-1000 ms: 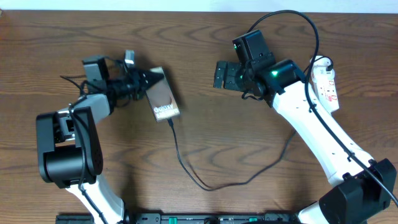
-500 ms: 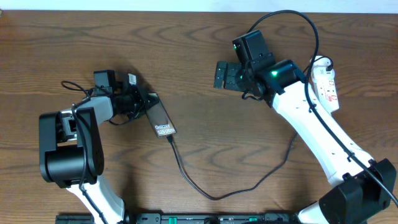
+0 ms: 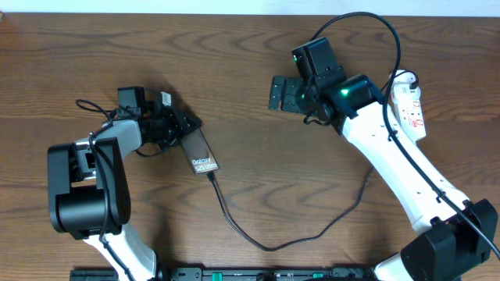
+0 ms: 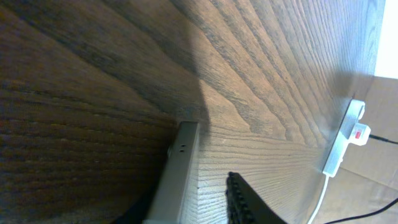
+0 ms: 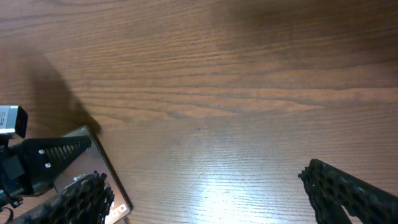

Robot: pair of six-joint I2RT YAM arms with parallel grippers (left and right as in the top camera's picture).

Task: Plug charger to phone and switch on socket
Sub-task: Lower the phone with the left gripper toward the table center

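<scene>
**Apparently plugged in, with the switch left to do**

Seemingly the first half of the job is done. The phone lies flat on the counter, left of centre in the overhead view, and the charger runs from its lower end in a loop toward the bottom of the frame and up to the right. The plug tip meets the phone's lower edge. Whether it is fully seated is too small to tell.

The left tool sits at the phone's upper end with its jaws a little apart. The left wrist view shows a strip of bare counter between one finger and the phone's edge, so it is not clamped. The right tool hovers upper centre, jaws wide apart and holding nothing.

The step in hand looks like letting go of the phone. Next comes the socket, at the right edge behind the right arm. That move calls for the right tool to swing back right and press one fingertip squarely on the red switch.

Count: one phone, one charger, one socket, two tools.
</scene>
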